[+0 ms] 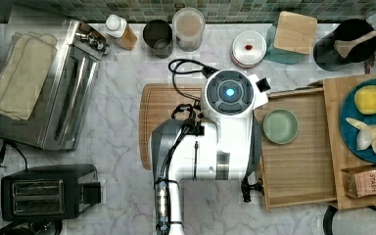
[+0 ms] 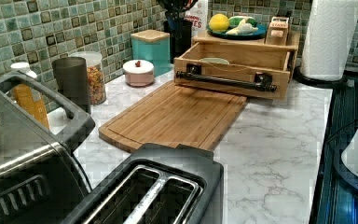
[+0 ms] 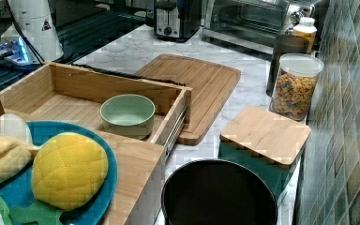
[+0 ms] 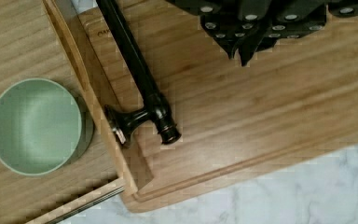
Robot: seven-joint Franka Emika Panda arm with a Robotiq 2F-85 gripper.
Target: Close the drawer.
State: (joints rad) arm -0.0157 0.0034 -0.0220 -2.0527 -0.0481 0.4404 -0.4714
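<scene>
The top view is looking straight down. The left view and right view are facing each other across the drawer (image 2: 235, 70). The wrist view is looking down closely at its handle (image 4: 135, 65).

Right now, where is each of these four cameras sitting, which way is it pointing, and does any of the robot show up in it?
Top view: overhead, straight down; the white arm covers the counter's middle.
Left view: low by the toaster, facing the open drawer; the arm's base sits at the left view's right edge.
Right view: behind the fruit plate, looking back over the drawer.
Wrist view: straight down; the gripper hangs over the cutting board.
All share the green bowl.
</scene>
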